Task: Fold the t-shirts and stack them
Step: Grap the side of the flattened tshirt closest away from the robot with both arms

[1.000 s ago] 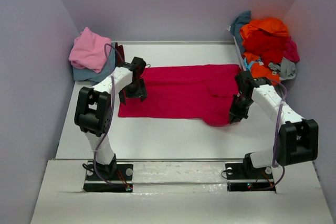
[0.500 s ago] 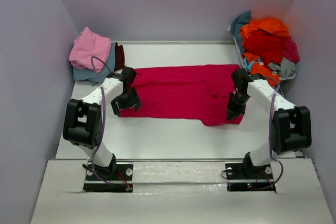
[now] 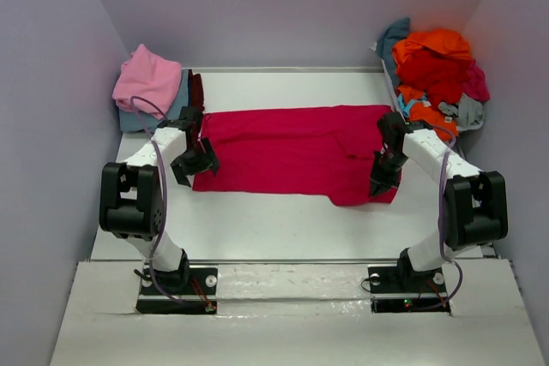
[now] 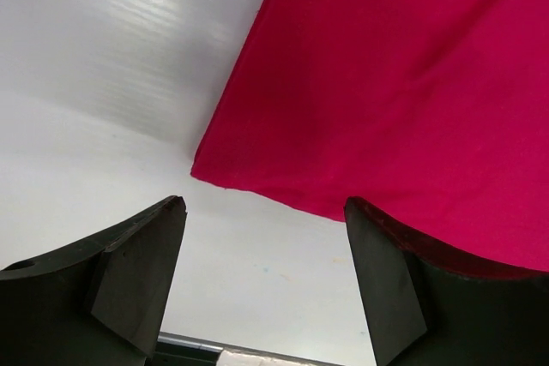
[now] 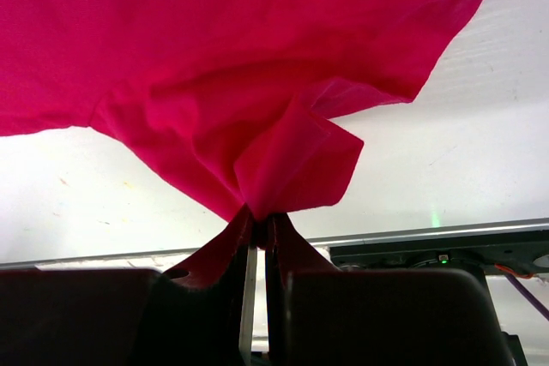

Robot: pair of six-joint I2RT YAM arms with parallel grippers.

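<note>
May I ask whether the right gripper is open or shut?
Shut: the right gripper pinches a bunched corner of the magenta-red cloth t-shirt.

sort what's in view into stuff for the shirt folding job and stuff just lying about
Job:
magenta-red t-shirt, spread flat
folded stack, pink on top
unfolded pile, orange on top
right gripper, shut on the shirt's corner
left gripper, open by its other end

Just there:
table
walls

Soft, even light fills the overhead view; shadows are faint. In the left wrist view a pale sheen streaks the table toward 11 o'clock. Both wrist views show dark fingers slightly soft at 6 o'clock, while the red shirt looks sharp.
</note>
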